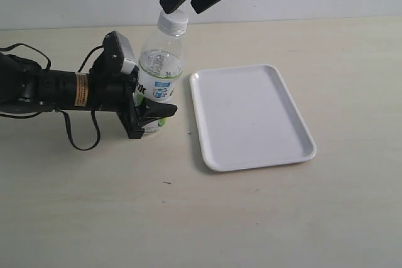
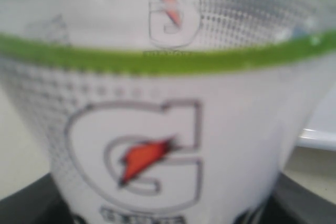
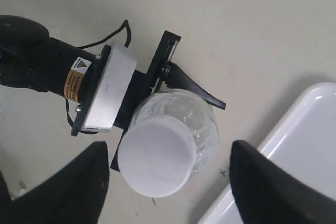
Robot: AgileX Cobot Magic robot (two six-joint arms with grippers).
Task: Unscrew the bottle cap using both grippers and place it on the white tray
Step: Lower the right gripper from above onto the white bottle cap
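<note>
The bottle cap (image 1: 173, 22) is seated on the neck of the bottle (image 1: 160, 73), which stands upright on the counter (image 1: 282, 218) just left of the white tray (image 1: 251, 117). Unscrewing has not begun.

The left claw (image 1: 152, 117) reaches in from the side and pinches the lower, labelled part of the bottle. This grip appears intended to lock the body against rotation. The left wrist view is filled by the blurred label and confirms only how close the claw is.

The right claw (image 1: 188, 4) hangs directly above the cap with its fingers spread. In the right wrist view the cap lies centred between them, with clear gaps on both sides. From here, a straight descent and closure would probably secure the cap.

The tray is bare and close by, so the transfer should be short.
</note>
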